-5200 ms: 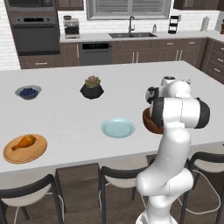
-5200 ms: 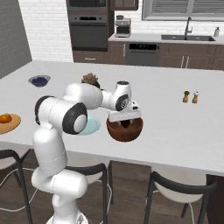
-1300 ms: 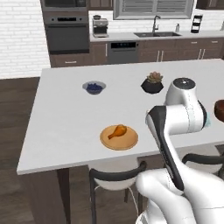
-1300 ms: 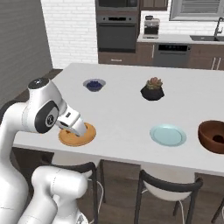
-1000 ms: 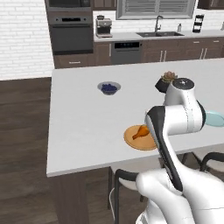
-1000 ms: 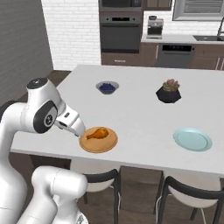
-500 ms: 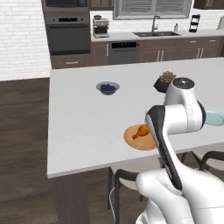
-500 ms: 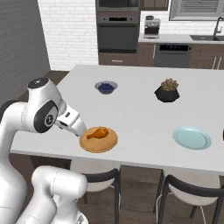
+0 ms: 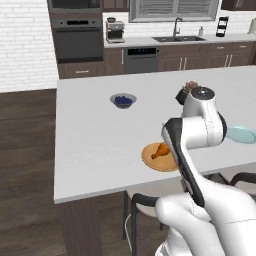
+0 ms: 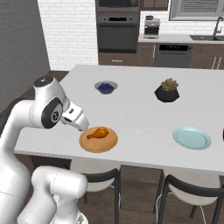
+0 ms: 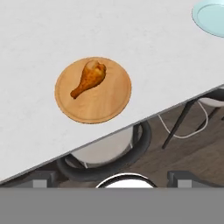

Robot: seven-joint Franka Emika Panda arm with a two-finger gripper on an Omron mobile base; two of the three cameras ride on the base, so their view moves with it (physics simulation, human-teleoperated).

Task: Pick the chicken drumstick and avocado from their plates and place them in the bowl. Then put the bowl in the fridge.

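The chicken drumstick [image 11: 89,78] lies golden-orange on the orange-tan wooden plate [image 11: 109,103], close to the island's near edge. It also shows on that plate [image 10: 105,144] as a small drumstick [image 10: 97,132] in the right base view, and as a drumstick [image 9: 160,150] beside my arm in the left base view. My gripper [image 10: 82,126] hovers just left of the wooden plate, above the counter. Its fingertips [image 11: 43,177] stand wide apart and open, with nothing between them. The pale blue-green plate [image 10: 191,138] lies bare. Avocado, reddish-brown bowl and fridge are out of view.
A small grey bowl of blueberries [image 10: 106,87] and a black pot with a succulent [image 10: 166,91] stand farther back on the white island [image 10: 140,109]. Dark-framed stools [image 10: 98,175] are tucked under the near edge. Oven and sink cabinets line the back wall.
The base has driven left along the island, so both base views shifted from the bowl and blue plate to the wooden plate. Over the last half second almost nothing moved.
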